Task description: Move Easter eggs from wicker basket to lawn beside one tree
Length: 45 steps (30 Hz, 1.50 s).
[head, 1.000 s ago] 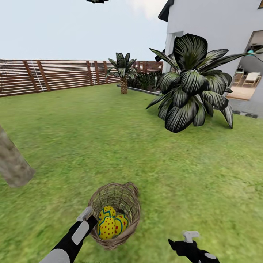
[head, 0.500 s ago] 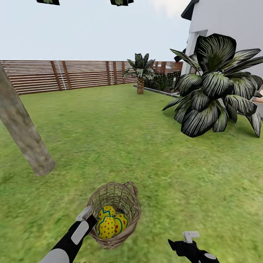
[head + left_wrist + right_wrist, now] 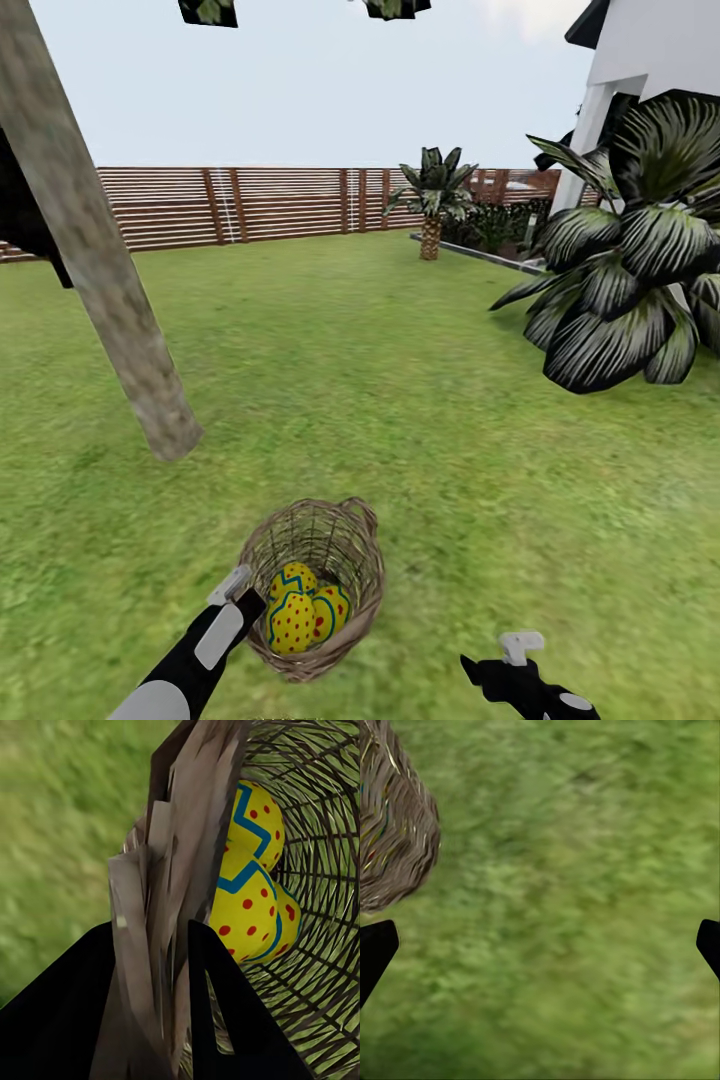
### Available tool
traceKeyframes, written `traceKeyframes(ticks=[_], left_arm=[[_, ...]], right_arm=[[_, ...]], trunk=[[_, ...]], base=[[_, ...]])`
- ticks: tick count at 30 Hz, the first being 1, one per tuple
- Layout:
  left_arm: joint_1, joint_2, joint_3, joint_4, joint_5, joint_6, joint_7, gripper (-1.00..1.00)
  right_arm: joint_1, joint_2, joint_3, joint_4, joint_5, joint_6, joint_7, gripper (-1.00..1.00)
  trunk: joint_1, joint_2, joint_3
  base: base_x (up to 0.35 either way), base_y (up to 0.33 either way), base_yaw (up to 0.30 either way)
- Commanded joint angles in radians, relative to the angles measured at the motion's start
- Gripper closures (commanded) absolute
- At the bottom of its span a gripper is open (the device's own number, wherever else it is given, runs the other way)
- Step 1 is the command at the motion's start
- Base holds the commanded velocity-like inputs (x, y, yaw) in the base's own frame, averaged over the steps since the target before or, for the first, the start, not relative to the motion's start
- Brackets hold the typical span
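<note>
Green lawn (image 3: 400, 380), slatted fence (image 3: 280, 205), tree (image 3: 100, 270) beside wicker basket (image 3: 345, 545)

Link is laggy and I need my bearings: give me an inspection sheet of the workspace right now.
Surface: lawn, flat green grass.
Job's things: wicker basket tipped, held off the grass by its rim; three Easter eggs inside it; tree ahead on the robot's left.
Clutter: nothing seen.
Hands: left hand clamped on the basket rim; right hand open over grass, holding nothing.
Cables: nothing seen.
Surroundings: slat fence, small palm, big striped-leaf plant, white house.
</note>
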Motion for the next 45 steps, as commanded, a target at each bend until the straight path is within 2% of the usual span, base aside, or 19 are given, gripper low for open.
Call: traceKeyframes(ticks=[1,22,28,45], left_arm=[[-0.001,-0.001,0.004,-0.003,0.007,0.004,0.004,1.00],[-0.001,0.000,0.005,-0.003,0.007,0.004,0.004,1.00],[-0.001,0.000,0.005,-0.003,0.007,0.004,0.004,1.00],[-0.001,0.000,0.007,-0.003,0.007,0.002,0.004,1.00]], right_arm=[[0.000,0.001,-0.008,0.000,0.010,-0.002,0.007,-1.00],[0.000,0.001,-0.008,0.000,0.010,-0.007,0.007,-1.00],[0.000,0.001,-0.009,0.000,0.011,-0.010,0.007,-1.00],[0.000,0.001,-0.010,0.000,0.010,-0.010,0.007,-1.00]], trunk=[[-0.004,0.007,0.002],[-0.084,0.154,0.068],[-0.107,0.196,0.087],[-0.173,0.315,0.140]], base=[[0.000,0.000,0.293],[0.000,0.000,0.293],[0.000,0.000,0.106],[0.000,0.000,0.287]])
